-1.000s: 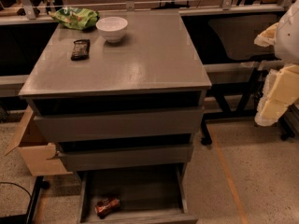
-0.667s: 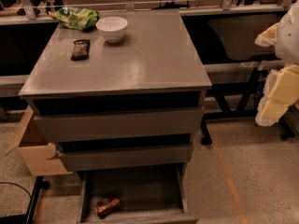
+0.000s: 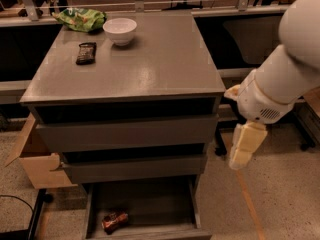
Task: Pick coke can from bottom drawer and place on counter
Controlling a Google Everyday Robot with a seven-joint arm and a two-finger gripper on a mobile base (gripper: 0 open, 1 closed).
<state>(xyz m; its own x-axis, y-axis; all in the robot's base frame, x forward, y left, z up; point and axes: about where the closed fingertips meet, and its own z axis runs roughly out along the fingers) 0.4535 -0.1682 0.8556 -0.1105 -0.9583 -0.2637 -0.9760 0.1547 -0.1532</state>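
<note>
The coke can [image 3: 115, 221] lies on its side at the front left of the open bottom drawer [image 3: 150, 204], the lowest of three grey drawers. The counter [image 3: 135, 64] is the flat grey top of the cabinet above. My gripper [image 3: 245, 146] hangs as a cream-coloured piece below the white arm [image 3: 285, 79], to the right of the cabinet at the height of the middle drawer. It is well above and to the right of the can and holds nothing that I can see.
On the counter's back left stand a white bowl [image 3: 120, 30], a green chip bag [image 3: 80, 20] and a dark snack bar [image 3: 86, 53]. A cardboard box [image 3: 30, 159] sits on the floor left of the cabinet. Dark table legs [image 3: 220, 139] stand right of it.
The arm and gripper have moved left and down, closer to the cabinet's right side. The can, the drawer and the counter items have not moved.
</note>
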